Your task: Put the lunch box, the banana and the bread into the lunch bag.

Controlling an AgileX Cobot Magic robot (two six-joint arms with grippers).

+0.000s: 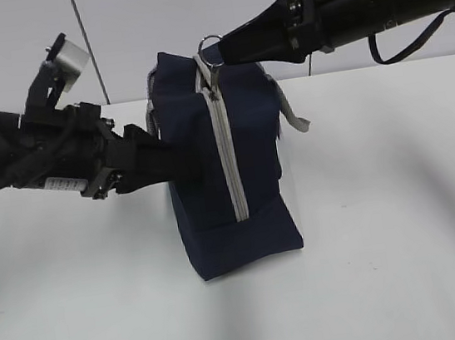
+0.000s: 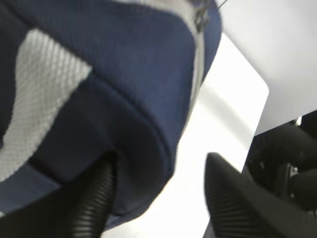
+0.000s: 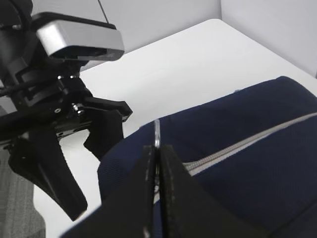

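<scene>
The navy-blue lunch bag (image 1: pixel 192 124) stands on end mid-table, its grey zipper (image 1: pixel 227 153) running vertically and closed except at the top. My right gripper (image 1: pixel 217 54) reaches in from the upper right and is shut on the metal ring pull (image 1: pixel 210 43) at the bag's top; the right wrist view shows the pads (image 3: pixel 168 178) pinched on the ring (image 3: pixel 156 131). My left gripper (image 1: pixel 186 164) is open against the bag's left side; in the left wrist view (image 2: pixel 161 158) a bag (image 2: pixel 124 89) corner lies between the spread fingers (image 2: pixel 94 198). The lunch box, banana and bread are out of view.
The bag rests on a white table (image 1: pixel 386 225) with a pale wall behind. A grey webbing handle (image 1: pixel 292 119) hangs off the bag's right side. The table's edge (image 2: pixel 260 94) shows in the left wrist view, with dark equipment (image 2: pixel 292 163) beyond it.
</scene>
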